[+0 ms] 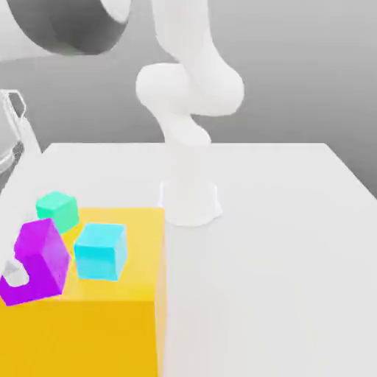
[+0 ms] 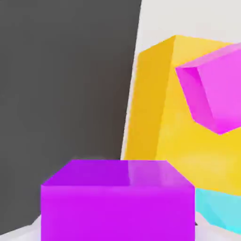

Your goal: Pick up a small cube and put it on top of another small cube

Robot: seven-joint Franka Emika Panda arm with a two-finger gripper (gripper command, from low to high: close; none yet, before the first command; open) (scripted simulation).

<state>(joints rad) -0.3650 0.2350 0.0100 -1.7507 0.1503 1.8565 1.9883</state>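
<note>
In the exterior view, the white arm (image 1: 193, 96) stands at the upper middle of the frame on a white table (image 1: 280, 243). A large yellow block (image 1: 110, 309) fills the lower left. On its top, a cyan cube (image 1: 99, 251) sits just left of centre, and a green cube (image 1: 57, 210) sits further to the upper left, near the block's far corner. The small cube (image 1: 38, 261) is at the left edge of the frame, tilted, a plain matte violet-purple with no markings, looking close to the cyan cube in size. A white gripper (image 1: 15, 274) finger shows against its left face, touching it; the gripper appears closed on the small cube, which is held just left of the cyan cube.

In the hand view, the small cube (image 2: 117, 200) fills the lower middle, its top face a deeper purple with a faint sheen, its front face a brighter violet. The yellow block (image 2: 155, 117) rises at the right, with a pinker magenta cube (image 2: 214, 89) at the upper right and a strip of the cyan cube (image 2: 219, 207) at the lower right.
</note>
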